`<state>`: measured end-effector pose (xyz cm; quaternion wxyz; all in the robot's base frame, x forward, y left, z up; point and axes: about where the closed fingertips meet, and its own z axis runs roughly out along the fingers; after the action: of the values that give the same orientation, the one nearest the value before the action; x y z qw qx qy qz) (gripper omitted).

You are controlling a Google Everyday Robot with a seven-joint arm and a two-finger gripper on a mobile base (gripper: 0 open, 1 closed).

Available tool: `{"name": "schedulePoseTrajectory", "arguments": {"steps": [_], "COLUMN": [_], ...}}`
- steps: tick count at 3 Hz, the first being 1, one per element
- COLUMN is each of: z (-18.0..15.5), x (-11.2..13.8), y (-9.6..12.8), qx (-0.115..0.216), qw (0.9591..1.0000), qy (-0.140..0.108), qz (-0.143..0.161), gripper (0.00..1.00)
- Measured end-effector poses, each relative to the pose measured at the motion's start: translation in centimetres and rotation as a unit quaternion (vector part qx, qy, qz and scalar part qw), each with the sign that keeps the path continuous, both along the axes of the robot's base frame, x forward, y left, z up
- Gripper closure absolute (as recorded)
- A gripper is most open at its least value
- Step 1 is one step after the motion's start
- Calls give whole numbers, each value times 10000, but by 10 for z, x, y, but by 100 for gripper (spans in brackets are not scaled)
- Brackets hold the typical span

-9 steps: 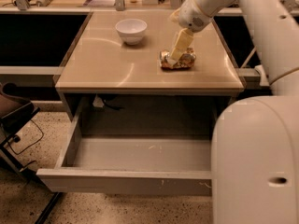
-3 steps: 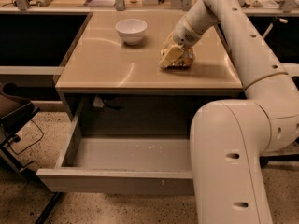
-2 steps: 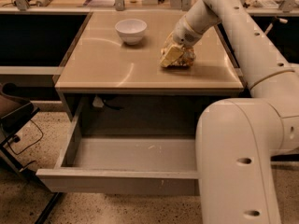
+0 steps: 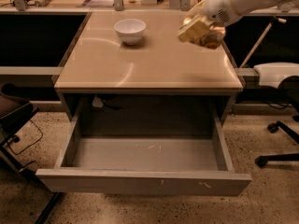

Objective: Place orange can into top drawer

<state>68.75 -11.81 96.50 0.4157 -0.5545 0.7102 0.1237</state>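
The orange can (image 4: 211, 37), shiny and wrinkled, is held in my gripper (image 4: 195, 30) just above the table's back right part. The gripper's pale fingers (image 4: 189, 31) are shut around the can, and the white arm reaches in from the upper right corner. The top drawer (image 4: 140, 183) is pulled wide open below the table's front edge. Its grey inside is bare, and its front panel shows small white scuffs.
A white bowl (image 4: 130, 30) stands at the back middle of the tan table (image 4: 140, 64). Office chair bases stand on the speckled floor at right (image 4: 280, 139) and at left (image 4: 14, 120). A cluttered bench runs along the back.
The can was resting on the table under my gripper; now it is lifted off the surface in my grip. The arm's large lower body has left the view.
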Motion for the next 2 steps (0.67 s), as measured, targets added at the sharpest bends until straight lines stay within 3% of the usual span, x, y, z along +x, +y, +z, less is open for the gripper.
{"name": "schedulePoseTrajectory", "arguments": {"steps": [1, 2], "z": [61, 60], "x": [-93, -93], "y": [27, 26], "qx": [801, 788], "qw": [9960, 9961], "qy": [-349, -343], "qz": [-177, -174], "gripper": [100, 100]}}
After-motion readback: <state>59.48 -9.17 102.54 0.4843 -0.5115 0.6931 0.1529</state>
